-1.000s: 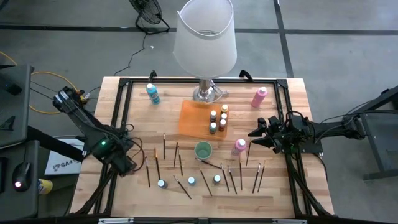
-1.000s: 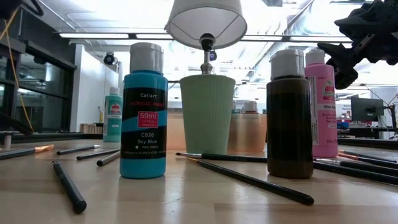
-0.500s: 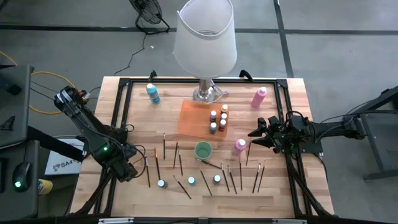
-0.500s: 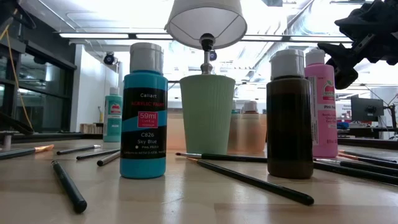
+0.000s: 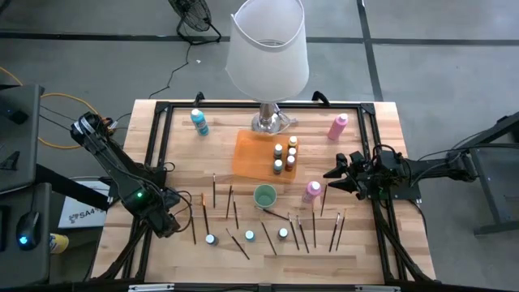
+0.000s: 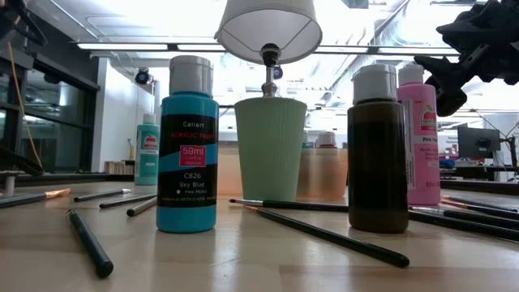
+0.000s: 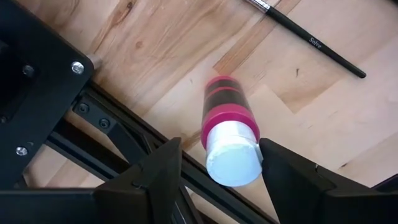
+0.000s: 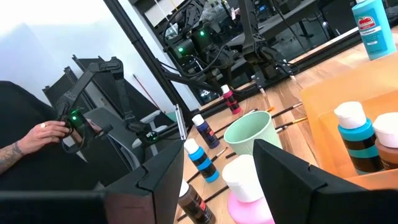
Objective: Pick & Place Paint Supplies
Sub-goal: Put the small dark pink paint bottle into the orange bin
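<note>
Wooden planks form the table (image 5: 357,251), ringed by a black frame, with a white-shaded lamp (image 5: 267,49) at its far edge. Low at the table's left edge, the left gripper (image 5: 166,221) points down over a small magenta bottle (image 7: 228,134) with a white cap; the bottle stands upright between the spread fingers (image 7: 155,180), which do not touch it. A dark brush (image 7: 308,40) lies beyond it on the wood. The left arm reaches in from the left, bent at the elbow.

At the right side the right gripper (image 5: 333,175) hangs above the table, jaws parted and holding nothing, with a tall pink bottle (image 5: 311,191) just beside its tips and a green cup (image 5: 264,195) farther on. That arm stretches in level from the right. An orange tray (image 5: 251,154) with small bottles sits ahead of it.
</note>
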Controlling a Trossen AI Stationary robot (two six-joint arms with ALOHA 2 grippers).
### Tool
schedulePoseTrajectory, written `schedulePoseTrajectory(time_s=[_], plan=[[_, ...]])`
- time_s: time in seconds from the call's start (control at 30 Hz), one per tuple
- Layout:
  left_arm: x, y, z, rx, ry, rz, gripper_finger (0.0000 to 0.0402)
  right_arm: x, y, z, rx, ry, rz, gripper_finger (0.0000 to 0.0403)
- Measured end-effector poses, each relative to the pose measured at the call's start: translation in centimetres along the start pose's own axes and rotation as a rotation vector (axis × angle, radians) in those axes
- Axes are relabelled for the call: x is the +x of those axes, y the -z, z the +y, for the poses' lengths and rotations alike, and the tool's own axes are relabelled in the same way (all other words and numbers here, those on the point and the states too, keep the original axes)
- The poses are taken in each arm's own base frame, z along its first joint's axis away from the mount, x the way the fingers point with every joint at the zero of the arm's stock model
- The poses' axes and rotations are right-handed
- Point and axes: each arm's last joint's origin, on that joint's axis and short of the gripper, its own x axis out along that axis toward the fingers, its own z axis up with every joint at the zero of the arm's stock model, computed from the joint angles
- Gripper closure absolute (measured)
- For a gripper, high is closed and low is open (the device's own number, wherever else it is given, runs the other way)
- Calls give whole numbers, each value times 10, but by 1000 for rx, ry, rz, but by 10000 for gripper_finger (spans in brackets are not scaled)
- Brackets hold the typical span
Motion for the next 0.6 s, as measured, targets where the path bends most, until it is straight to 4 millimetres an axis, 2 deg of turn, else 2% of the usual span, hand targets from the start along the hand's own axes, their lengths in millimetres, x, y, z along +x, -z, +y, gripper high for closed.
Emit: schedulePoseTrajectory(time_s=[0.4,0.6], plan=[[0,0,-1,27,10,12,264,0,0,0,0,0,0,215],[3,0,-4,42,-4,27,281,0,0,0,0,0,0,215]])
